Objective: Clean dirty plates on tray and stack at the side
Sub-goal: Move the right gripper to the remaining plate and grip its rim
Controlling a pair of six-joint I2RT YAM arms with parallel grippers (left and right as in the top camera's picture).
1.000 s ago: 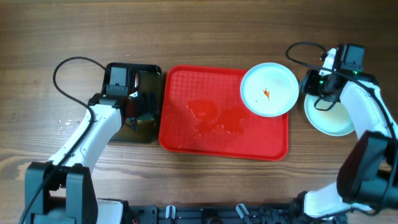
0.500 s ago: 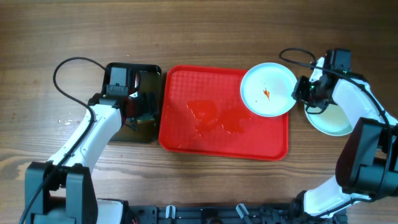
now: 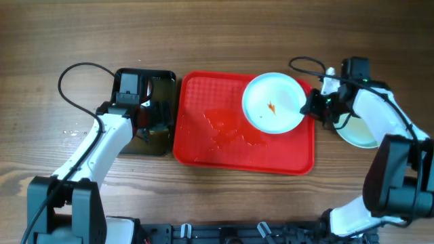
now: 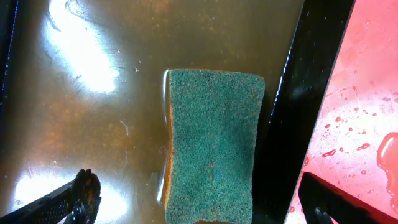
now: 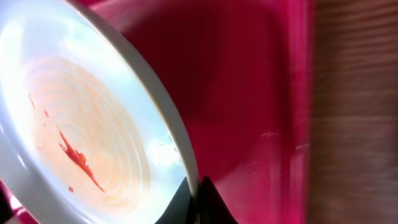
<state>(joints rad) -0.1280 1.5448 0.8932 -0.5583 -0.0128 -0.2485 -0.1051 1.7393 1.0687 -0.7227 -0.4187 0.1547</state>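
Note:
A pale plate [image 3: 272,103] with an orange-red smear at its centre is over the right part of the red tray [image 3: 203,135]. My right gripper [image 3: 310,108] is shut on its right rim. In the right wrist view the plate [image 5: 81,137] is tilted, its rim pinched between the fingertips [image 5: 198,194] above the tray [image 5: 249,93]. Another pale plate [image 3: 363,132] lies on the wood right of the tray, partly under the right arm. My left gripper [image 3: 150,118] is open over a green sponge [image 4: 211,146] that lies in the black tray.
The black tray [image 3: 125,146] with brownish water [image 4: 74,93] stands left of the red tray. Puddles and drops of water lie on the red tray's middle. Cables loop over the wooden table at both arms.
My right gripper has moved left with the dirty plate in it, from the tray's right upper corner further over the tray. The left arm has not moved.

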